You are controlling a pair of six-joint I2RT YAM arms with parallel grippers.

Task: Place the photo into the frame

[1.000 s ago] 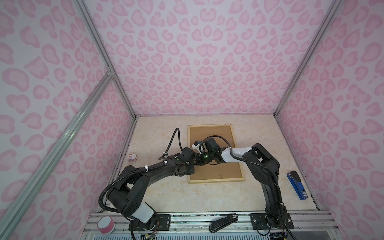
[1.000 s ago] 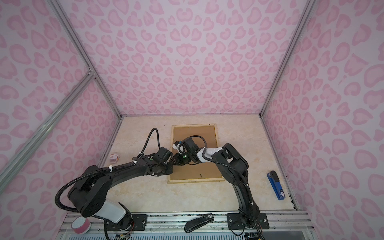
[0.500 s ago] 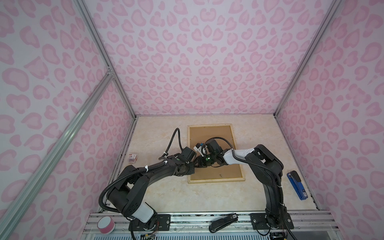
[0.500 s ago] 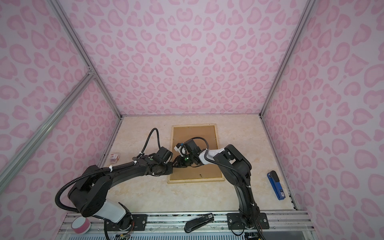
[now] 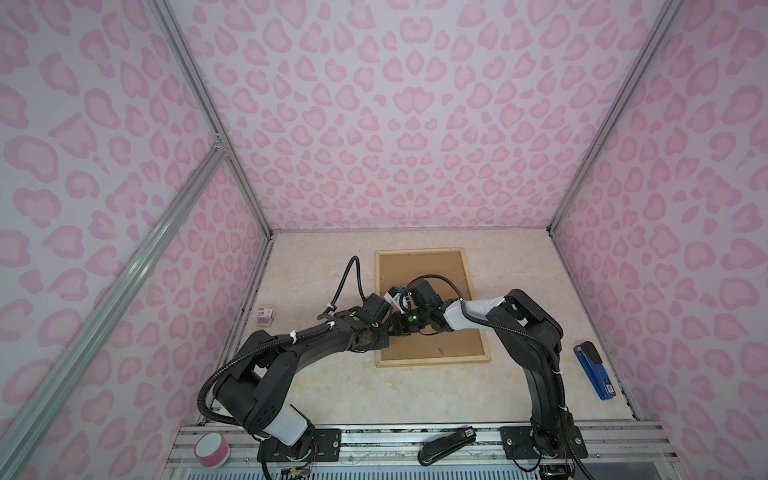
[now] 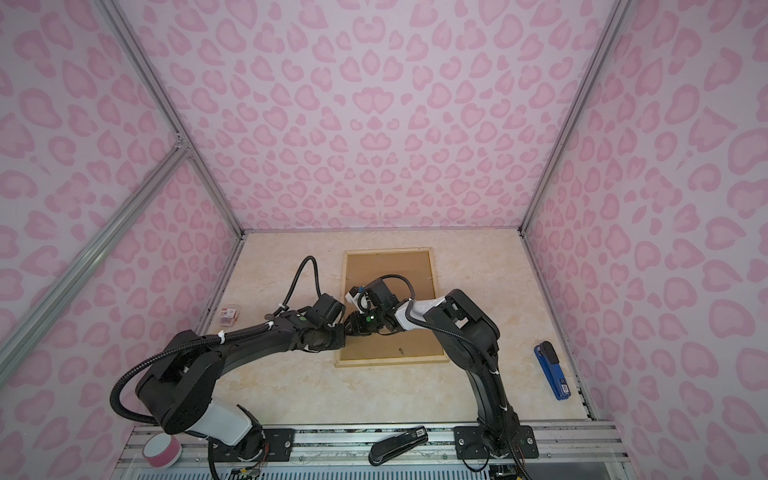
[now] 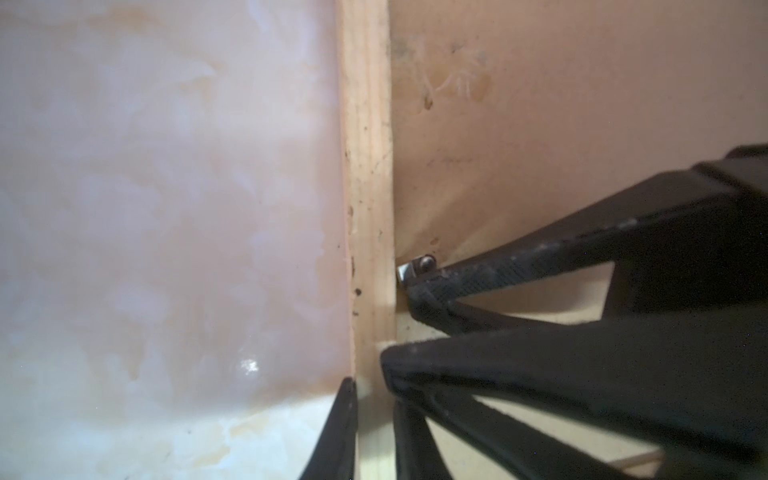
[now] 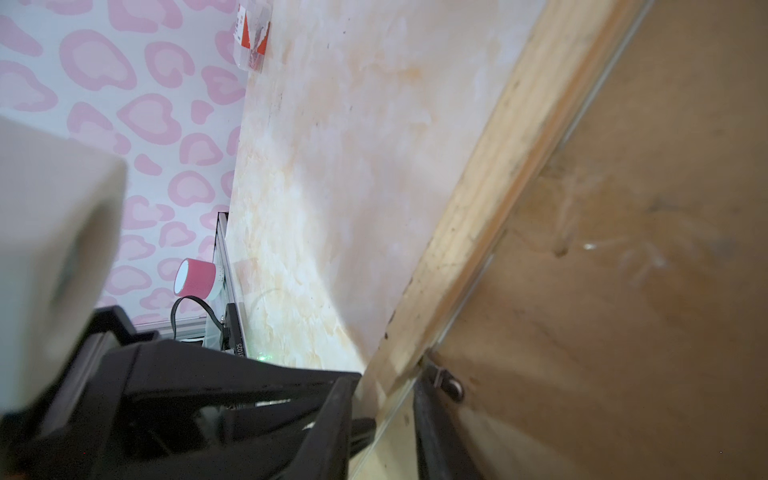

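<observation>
The frame (image 5: 432,360) (image 6: 390,360) of pale wood lies flat on the table with a brown backing board (image 5: 419,270) in it. The photo is hidden. Both grippers meet at the frame's left strip. My left gripper (image 7: 374,399) (image 5: 381,338) straddles that strip (image 7: 368,208), one finger outside and one inside, shut on it. My right gripper (image 8: 384,395) (image 5: 392,328) straddles the same strip (image 8: 478,216) just beyond and is still part open. Its inner finger sits beside a small metal tab (image 8: 446,382) (image 7: 422,264) on the board.
A blue stapler (image 5: 592,372) lies by the right wall and a black stapler (image 5: 446,442) on the front rail. A pink tape roll (image 5: 212,449) stands at the front left. A small red-and-white box (image 5: 266,326) sits by the left wall.
</observation>
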